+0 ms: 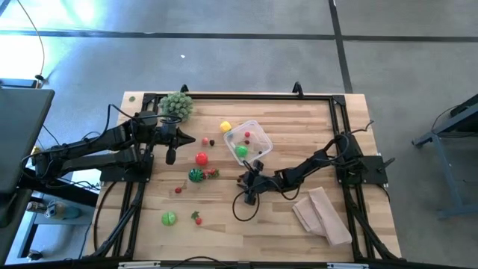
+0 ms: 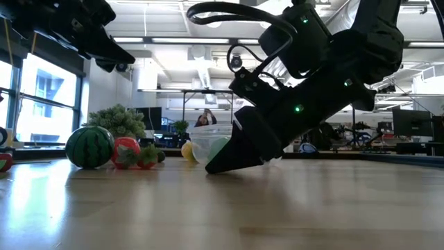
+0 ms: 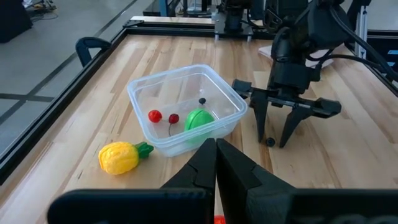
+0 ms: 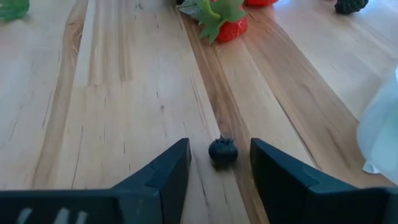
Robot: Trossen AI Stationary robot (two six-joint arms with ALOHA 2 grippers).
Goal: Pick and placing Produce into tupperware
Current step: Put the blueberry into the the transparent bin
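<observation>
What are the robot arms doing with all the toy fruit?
The right gripper is down at the table with its fingers open around a small dark berry, not yet closed on it. The clear tupperware beside it already holds a green fruit and small red pieces. The left gripper waits, shut, near the tupperware.

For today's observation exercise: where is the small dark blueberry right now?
In the right wrist view the blueberry lies on the table between the open fingers of the right gripper. In the left wrist view it sits just beside the tupperware.
</observation>
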